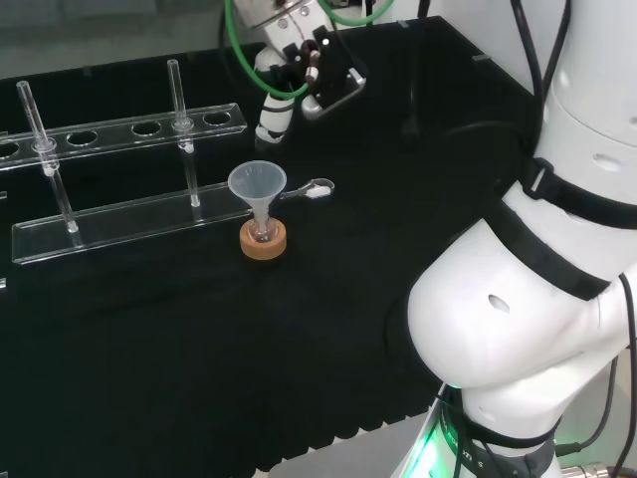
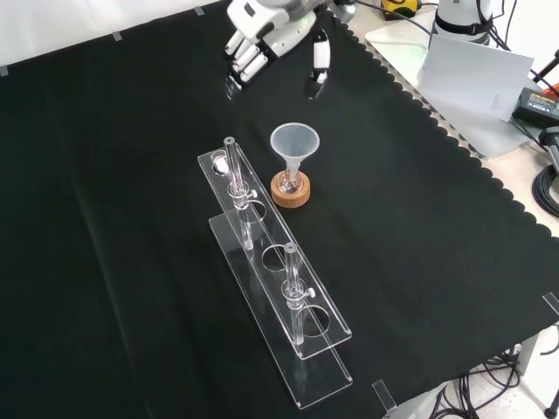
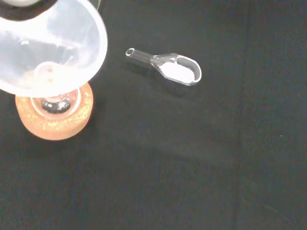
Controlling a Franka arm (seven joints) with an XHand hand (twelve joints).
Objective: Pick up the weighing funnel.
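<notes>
The weighing funnel (image 1: 315, 187) is a small clear scoop with a short stem, lying on the black cloth just right of the big funnel in the head view. White powder sits in its bowl, as the wrist view shows on the weighing funnel (image 3: 173, 68). The hand (image 1: 299, 78) hovers above and beyond it, apart from it. In the front view the hand (image 2: 269, 37) has its fingers (image 2: 244, 65) spread and relaxed, pointing down, with nothing between them and the thumb.
The big funnel (image 1: 258, 185) stands in a small flask on a cork ring (image 1: 263, 240), close beside the weighing funnel; both show in the wrist view, funnel (image 3: 48, 45) and cork ring (image 3: 53, 120). A clear tube rack (image 1: 119, 214) holding two tubes stands left of them.
</notes>
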